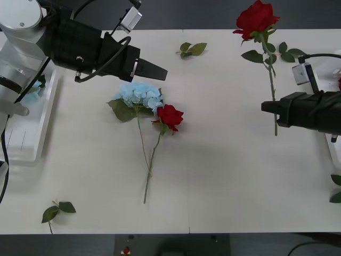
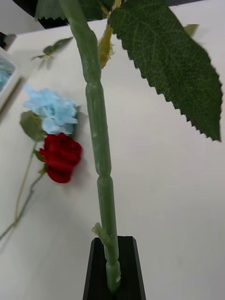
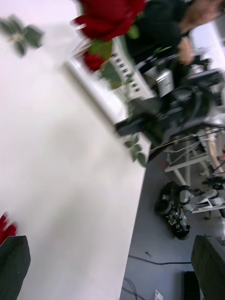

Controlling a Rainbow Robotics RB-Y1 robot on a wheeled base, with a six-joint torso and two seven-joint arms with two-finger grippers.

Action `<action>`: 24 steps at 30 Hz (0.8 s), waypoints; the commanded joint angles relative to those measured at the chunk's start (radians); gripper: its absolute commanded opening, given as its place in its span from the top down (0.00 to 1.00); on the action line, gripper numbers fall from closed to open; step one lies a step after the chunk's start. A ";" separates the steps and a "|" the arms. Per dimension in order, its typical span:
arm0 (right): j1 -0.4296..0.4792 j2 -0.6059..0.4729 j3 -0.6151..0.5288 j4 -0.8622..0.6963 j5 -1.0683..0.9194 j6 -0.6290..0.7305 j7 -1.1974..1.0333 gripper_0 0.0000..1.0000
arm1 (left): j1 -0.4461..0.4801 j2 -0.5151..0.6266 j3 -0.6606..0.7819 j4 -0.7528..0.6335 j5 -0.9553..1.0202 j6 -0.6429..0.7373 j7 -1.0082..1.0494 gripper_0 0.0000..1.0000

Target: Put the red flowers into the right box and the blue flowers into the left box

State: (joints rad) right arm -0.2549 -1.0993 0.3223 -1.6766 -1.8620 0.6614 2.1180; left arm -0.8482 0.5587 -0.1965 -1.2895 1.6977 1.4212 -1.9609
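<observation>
My right gripper (image 1: 269, 108) is shut on the thin green stem (image 2: 100, 154) of a red flower, low on the stem, and holds it above the table's right side. Its red head (image 1: 257, 18) points to the far edge and also shows in the left wrist view (image 3: 110, 16). A blue flower (image 1: 139, 95) and a second red flower (image 1: 170, 116) lie side by side mid-table, stems toward me. My left gripper (image 1: 154, 70) hovers open just beyond the blue flower. The left box (image 1: 32, 128) holds a blue flower (image 1: 33, 95). The right box (image 3: 123, 75) holds a red flower (image 3: 93, 61).
Loose leaf sprigs lie at the far middle (image 1: 192, 49), the near left (image 1: 58, 209) and the right edge (image 1: 337, 189). The table's near edge runs along the bottom of the front view. A person and equipment stand beyond the right box in the left wrist view.
</observation>
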 commanded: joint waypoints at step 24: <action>-0.046 -0.114 -0.250 0.233 1.072 0.454 -0.593 1.00 | -0.014 0.018 -0.189 -0.215 -0.754 0.122 0.965 0.00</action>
State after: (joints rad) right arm -0.2647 -1.1849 0.0884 -1.4711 -0.8223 1.1182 1.5594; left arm -0.8482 0.5757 -0.3588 -1.4757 0.9779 1.5546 -1.0215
